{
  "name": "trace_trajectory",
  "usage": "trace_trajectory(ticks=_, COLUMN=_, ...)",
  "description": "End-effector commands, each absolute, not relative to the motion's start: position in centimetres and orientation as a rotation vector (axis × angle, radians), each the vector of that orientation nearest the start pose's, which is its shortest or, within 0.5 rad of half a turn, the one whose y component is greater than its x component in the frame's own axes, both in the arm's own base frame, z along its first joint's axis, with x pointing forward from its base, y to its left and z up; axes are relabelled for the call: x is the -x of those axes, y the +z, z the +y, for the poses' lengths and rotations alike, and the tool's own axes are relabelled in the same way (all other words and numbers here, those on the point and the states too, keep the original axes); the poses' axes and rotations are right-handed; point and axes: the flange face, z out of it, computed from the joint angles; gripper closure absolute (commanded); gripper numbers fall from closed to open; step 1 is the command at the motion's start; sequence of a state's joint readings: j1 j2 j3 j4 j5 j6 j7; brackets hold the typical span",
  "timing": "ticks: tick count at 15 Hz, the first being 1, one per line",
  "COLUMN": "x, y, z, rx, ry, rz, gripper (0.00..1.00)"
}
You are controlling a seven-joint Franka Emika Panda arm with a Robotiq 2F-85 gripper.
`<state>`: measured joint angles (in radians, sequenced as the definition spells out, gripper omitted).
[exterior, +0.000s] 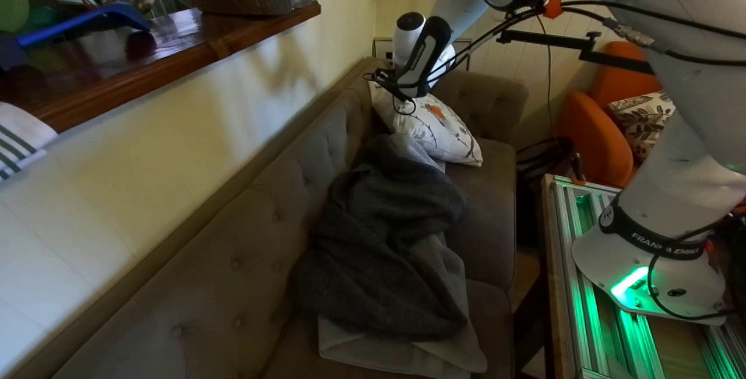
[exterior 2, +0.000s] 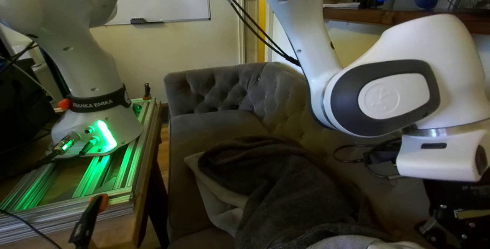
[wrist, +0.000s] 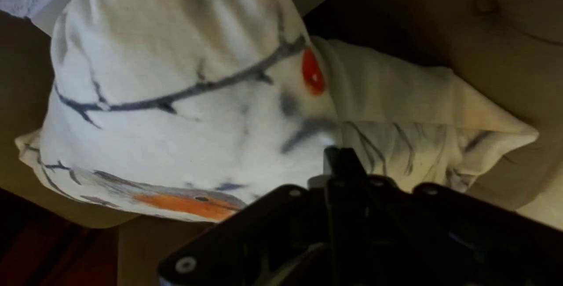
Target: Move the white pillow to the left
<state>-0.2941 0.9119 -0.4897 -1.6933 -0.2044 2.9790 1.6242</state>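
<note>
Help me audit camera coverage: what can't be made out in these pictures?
Part of the white branch-print pillow: wrist view, behind the hand.
Whether the fingertips pinch that pillow: wrist view, too dark.
Sofa seat under the dark gray blanket: both exterior views, covered.
Right side of the leaf-print cushion: in an exterior view, behind the robot arm.

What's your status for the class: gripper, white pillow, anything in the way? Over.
Gripper shut. White pillow on couch, right at the gripper; grip unconfirmed. Dark blanket beside the white pillow, possibly in the way.
</note>
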Motion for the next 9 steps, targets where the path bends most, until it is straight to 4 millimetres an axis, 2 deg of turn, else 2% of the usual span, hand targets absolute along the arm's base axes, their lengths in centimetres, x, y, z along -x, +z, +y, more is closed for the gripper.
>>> trace_trajectory(ticks=1, x=-53.2, y=19.4, z=-42.1, rx=1.859, ry=-1.041, rz=2.496, gripper=1.0)
trace_trajectory(ticks=9, x=-52.5, y=21.7, z=-40.9, rx=2.077, ry=-1.221, rz=2.152, gripper=1.0)
